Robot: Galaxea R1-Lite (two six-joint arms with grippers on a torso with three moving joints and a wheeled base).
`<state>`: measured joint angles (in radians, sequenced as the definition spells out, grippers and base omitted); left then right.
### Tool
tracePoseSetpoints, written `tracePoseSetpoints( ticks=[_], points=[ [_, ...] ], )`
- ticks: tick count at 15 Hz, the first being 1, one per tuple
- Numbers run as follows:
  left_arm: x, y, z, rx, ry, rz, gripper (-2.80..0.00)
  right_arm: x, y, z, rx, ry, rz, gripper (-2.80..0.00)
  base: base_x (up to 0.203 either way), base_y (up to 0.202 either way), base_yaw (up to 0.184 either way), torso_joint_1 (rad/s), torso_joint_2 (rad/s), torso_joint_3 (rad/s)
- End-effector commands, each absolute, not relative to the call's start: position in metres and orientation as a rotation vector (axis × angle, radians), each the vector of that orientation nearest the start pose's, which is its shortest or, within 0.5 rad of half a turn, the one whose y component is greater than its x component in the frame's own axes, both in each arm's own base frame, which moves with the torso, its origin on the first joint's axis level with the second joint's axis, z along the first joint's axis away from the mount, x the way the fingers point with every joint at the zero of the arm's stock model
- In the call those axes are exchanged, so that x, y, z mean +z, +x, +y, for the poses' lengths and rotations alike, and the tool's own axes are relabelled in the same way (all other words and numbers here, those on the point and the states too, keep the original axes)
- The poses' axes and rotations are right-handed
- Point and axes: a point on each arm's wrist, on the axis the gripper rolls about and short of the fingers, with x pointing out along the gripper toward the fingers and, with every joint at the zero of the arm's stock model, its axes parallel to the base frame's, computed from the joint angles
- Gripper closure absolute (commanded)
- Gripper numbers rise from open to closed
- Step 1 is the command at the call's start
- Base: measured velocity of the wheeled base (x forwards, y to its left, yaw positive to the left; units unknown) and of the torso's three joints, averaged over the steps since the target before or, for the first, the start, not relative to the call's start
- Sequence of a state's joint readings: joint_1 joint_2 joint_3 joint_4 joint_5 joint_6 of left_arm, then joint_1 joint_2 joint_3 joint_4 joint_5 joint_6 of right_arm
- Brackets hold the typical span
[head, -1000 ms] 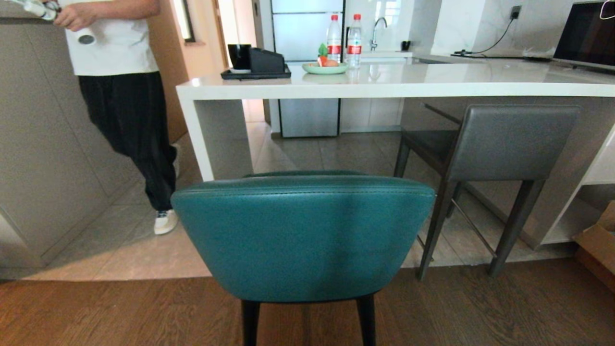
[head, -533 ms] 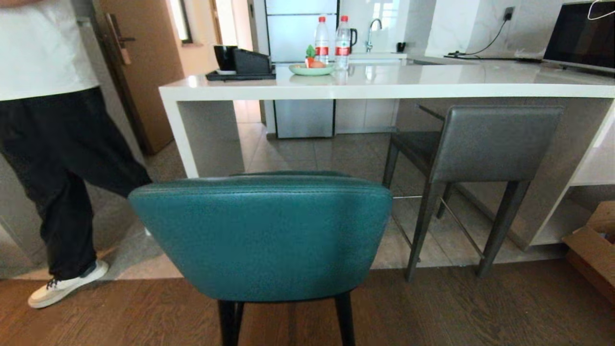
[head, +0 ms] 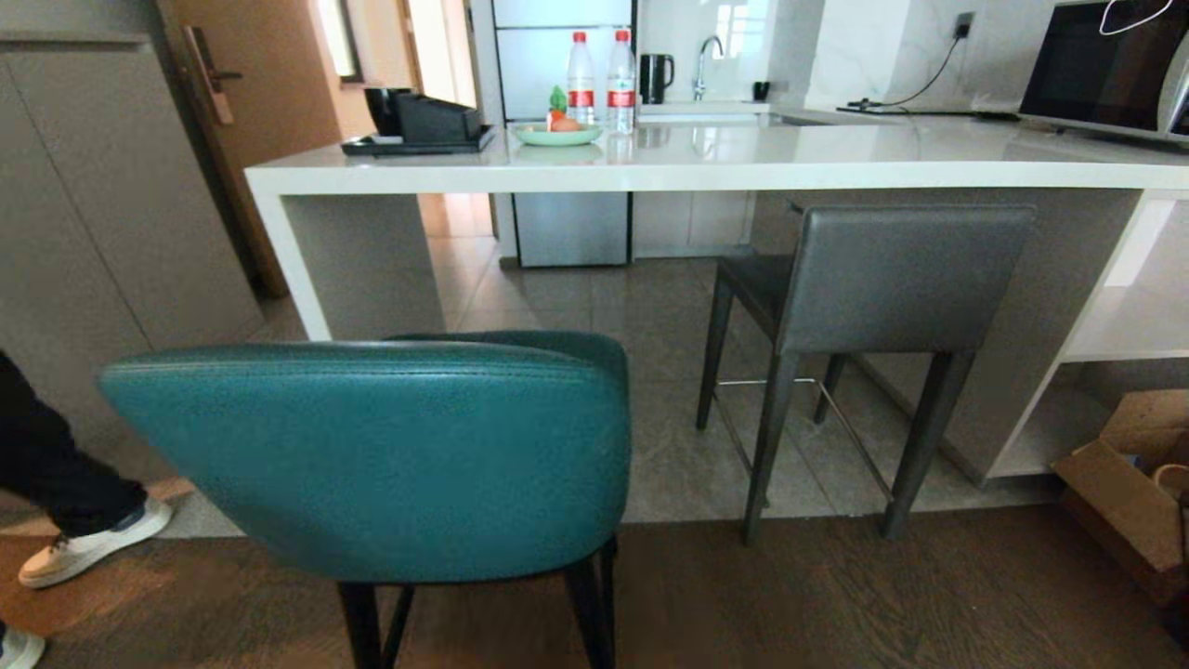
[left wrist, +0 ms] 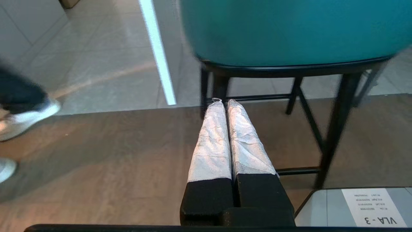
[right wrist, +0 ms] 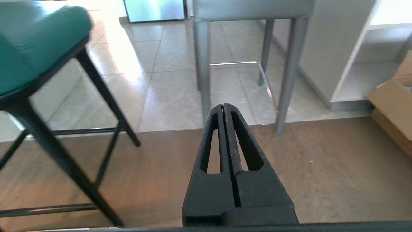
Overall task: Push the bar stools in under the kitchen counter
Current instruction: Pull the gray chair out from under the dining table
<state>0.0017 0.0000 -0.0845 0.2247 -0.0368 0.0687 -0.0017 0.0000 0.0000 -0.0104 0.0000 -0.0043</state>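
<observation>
Counter (head: pixel 743 167): one long white slab across the far side, with a white end panel on the left; it spans wider than both stools together.
Stools: two. The teal stool (head: pixel 390 455) stands near and left, its rounded back toward the camera, on the wood floor, out from the counter. The grey stool (head: pixel 892 279) stands farther and right, seat partly under the slab, back legs at the edge where tile meets wood.
Person (head: pixel 56 502): one, at the far left edge; a dark trouser leg and two pale shoes show.
Box (head: pixel 1129 483): one cardboard box, near right, by the open white shelves.
Tray (head: pixel 413 144): one black tray, left end of the counter.
Plate (head: pixel 557 135): one green plate, right of the tray.
Bottles (head: pixel 599 79): two, red-labelled, just behind the plate.
Left gripper (left wrist: pixel 224 103): low behind the teal stool's legs, white-wrapped fingers pressed together, holding nothing.
Right gripper (right wrist: pixel 223 106): low over the wood floor, between the two stools, black fingers closed, empty.
</observation>
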Motion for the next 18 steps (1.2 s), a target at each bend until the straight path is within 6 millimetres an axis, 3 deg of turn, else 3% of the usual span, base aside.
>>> tracePoseSetpoints(
  ticks=[1,18],
  points=[
    [0.0755,-0.0308,-0.0009,-0.039,0.066,0.14,0.0,0.0762,-0.0227,0.0,-0.002,-0.005,-0.009,0.0,0.0,-0.195,0.0,0.0,0.0,0.0],
    [0.0751,-0.0307,-0.0009,-0.038,0.061,0.142,0.0,0.0762,-0.0227,0.0,-0.002,0.0,-0.009,0.0,0.0,-0.194,0.001,0.001,0.0,0.002]
  ],
)
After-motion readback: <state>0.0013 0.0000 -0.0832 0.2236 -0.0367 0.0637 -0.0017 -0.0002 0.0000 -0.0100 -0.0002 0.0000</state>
